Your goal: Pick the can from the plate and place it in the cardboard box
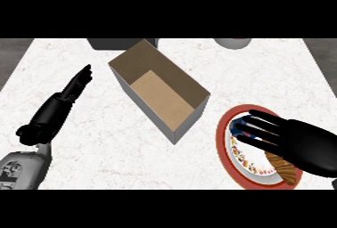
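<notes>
Nearest, at the right, the right hand (302,144) hung over the red-rimmed plate (225,133) with its fingers spread and fairly straight, gripping nothing yet. The can (248,123) sat on the far part of the plate, showing only as dark blue patches between those fingers, so I could not tell whether it stood upright or lay on its side. A brown pastry (284,171) lay on the near part of the plate, partly under the palm.

The main risk, as I judged it, was that the fingers would close off-centre and push the can over or roll it off the rim onto the table (99,147). The palm could also drag the pastry along.

At the left, the left hand (74,87) hung open above the table with its fingers straight, well apart from everything.

Farther in, the cardboard box (172,73) stood open and turned at an angle, its near corner just beside the plate. A low carry could knock that wall and shift the box.

At the far edge sat 2 things cut off by the view, a dark object (121,43) and a pale round vessel (232,42).
</notes>
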{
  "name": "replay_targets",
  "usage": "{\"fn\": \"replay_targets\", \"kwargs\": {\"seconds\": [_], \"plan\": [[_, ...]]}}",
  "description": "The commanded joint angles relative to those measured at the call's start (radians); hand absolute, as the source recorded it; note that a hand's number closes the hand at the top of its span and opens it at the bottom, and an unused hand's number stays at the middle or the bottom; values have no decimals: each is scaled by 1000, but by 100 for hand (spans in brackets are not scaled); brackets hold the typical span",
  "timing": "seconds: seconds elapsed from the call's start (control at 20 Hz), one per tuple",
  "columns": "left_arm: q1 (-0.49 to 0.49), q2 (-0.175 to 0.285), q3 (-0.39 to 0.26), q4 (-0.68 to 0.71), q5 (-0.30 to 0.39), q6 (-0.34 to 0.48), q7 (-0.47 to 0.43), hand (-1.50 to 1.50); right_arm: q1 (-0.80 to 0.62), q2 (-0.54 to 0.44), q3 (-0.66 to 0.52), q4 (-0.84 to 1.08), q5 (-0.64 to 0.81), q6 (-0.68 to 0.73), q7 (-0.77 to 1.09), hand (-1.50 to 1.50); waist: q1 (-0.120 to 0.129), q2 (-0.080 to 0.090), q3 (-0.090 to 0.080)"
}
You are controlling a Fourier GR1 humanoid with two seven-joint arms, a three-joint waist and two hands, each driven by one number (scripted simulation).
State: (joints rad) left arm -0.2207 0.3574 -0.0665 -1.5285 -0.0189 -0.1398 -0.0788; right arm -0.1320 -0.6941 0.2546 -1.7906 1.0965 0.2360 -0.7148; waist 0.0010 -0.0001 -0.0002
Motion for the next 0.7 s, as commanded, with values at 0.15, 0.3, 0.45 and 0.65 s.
{"fn": "replay_targets", "kwargs": {"seconds": [0.15, 0.3, 0.45, 0.65], "plan": [[-6, -36, 22, -50, -38, -10, 59, 0, -31, 85, -21, 39, 113, 6, 10, -150, -1, 0, 0], [2, -50, 25, -52, -37, -33, 56, 0, -59, 123, -23, 157, 163, -70, -32, -150, 2, 0, 0], [-22, -75, 37, 26, -79, -29, 9, 0, -34, 154, -10, 96, 195, -11, -23, -150, -2, 0, 0], [-60, -97, 44, 67, -94, -26, 9, 0, -83, 192, -11, 202, 204, -28, -80, -150, -1, 1, 0]]}}
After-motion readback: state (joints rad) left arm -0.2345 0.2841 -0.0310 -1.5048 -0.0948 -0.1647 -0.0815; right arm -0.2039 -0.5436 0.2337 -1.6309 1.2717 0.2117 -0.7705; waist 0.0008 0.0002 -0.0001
